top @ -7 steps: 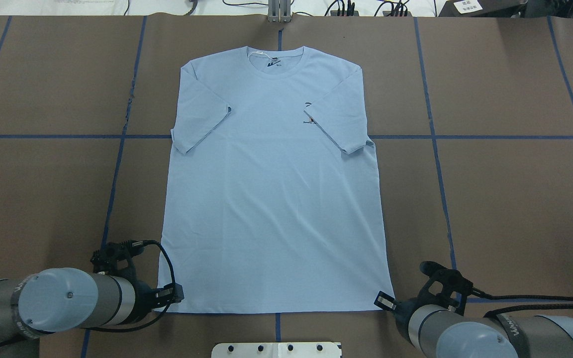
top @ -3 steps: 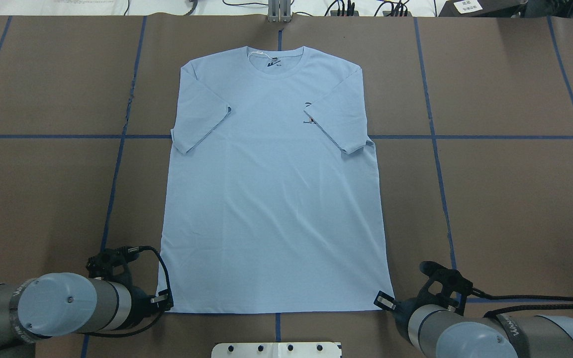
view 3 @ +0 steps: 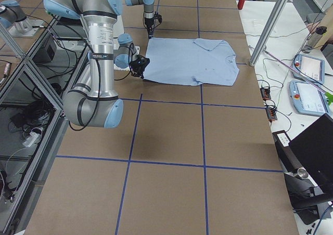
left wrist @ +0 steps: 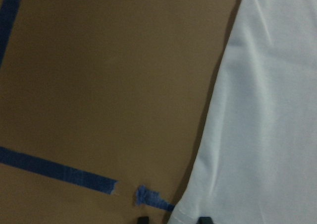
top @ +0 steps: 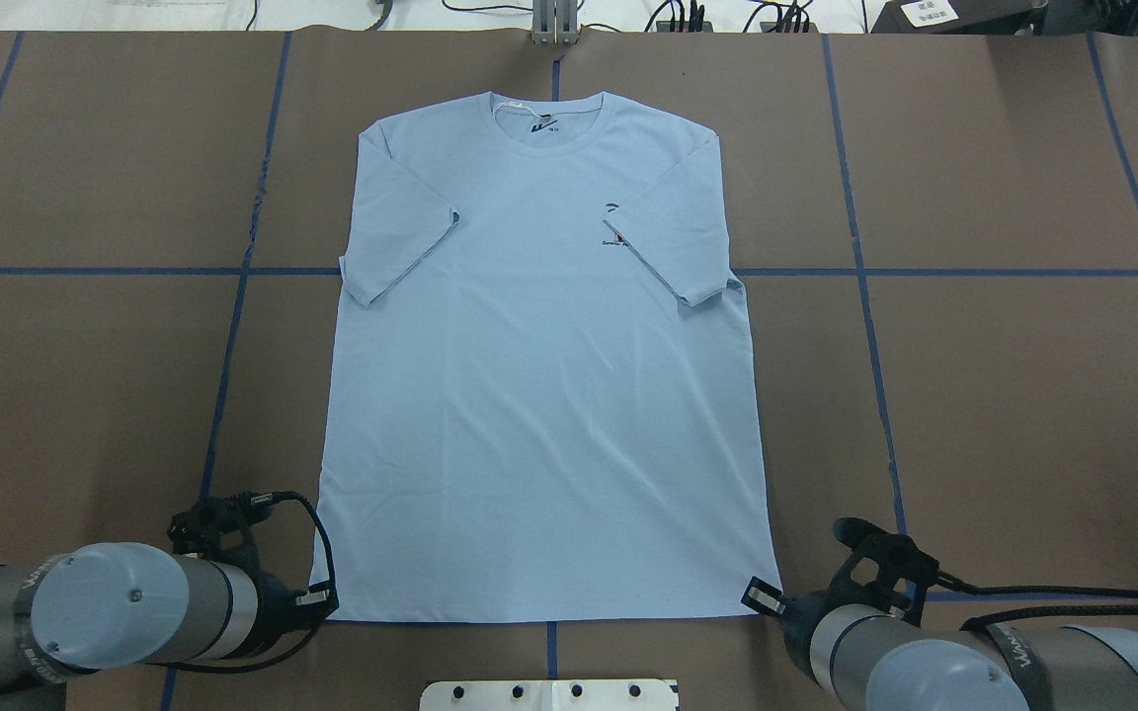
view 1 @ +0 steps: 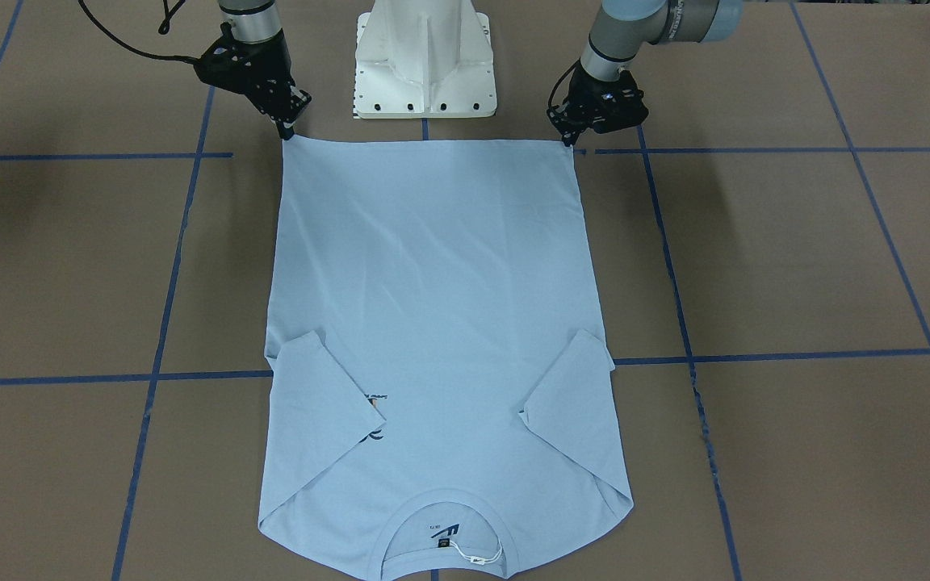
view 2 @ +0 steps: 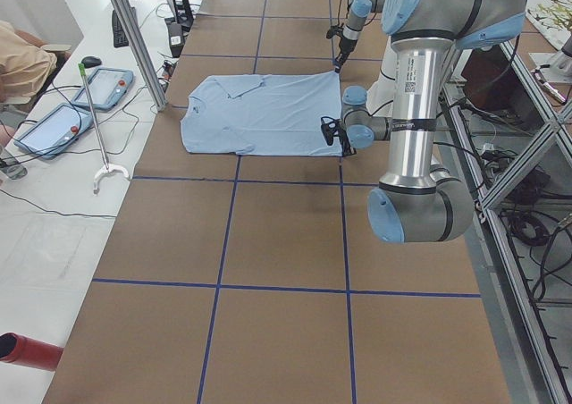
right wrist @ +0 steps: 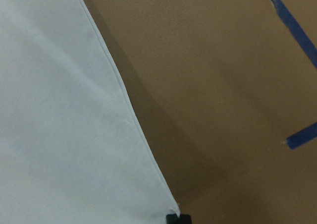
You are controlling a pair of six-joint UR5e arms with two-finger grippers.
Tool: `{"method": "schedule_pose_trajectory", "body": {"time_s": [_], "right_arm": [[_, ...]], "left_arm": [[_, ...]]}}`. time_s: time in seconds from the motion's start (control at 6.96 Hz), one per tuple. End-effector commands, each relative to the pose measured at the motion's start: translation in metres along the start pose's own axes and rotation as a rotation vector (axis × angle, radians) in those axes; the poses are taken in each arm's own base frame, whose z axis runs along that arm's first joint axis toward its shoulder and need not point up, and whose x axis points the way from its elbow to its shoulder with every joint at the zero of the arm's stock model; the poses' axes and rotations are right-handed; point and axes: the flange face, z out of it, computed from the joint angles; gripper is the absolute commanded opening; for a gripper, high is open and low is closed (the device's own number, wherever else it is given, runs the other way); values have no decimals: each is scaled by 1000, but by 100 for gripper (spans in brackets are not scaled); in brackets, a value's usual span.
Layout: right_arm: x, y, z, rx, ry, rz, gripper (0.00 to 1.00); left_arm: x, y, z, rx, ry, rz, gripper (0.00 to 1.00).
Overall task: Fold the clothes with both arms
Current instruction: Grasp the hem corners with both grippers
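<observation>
T-shirt [top: 539,395] lies flat, left pincer [top: 320,598] parted astride one hem corner, right pincer [top: 760,595] pinching the other

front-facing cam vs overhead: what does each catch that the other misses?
Only front-facing: the white pedestal's upright column between the arms. Only overhead: cables and a grey bracket past the table's far edge. Both: the T-shirt lying flat with its sleeves folded in and its collar away from the robot, and the left gripper and right gripper at its hem corners.
</observation>
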Motion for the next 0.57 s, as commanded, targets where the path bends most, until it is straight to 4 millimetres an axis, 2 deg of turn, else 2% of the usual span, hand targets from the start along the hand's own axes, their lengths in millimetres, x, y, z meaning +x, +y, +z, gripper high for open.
{"method": "schedule_pose_trajectory", "body": {"time_s": [0.0, 0.14, 0.29, 0.43], "right_arm": [[2, -1, 1, 3, 3, -1, 0], [2, -1, 1, 3, 3, -1, 0], [0, -2, -1, 4, -2, 2, 0], [0, -4, -14, -12, -14, 6, 0]], "left_arm": [[4, 3, -3, -13, 10, -7, 0], [7, 5, -10, -16, 25, -26, 0], [11, 8, -26, -23, 53, -34, 0], [14, 26, -37, -55, 69, -61, 0]]}}
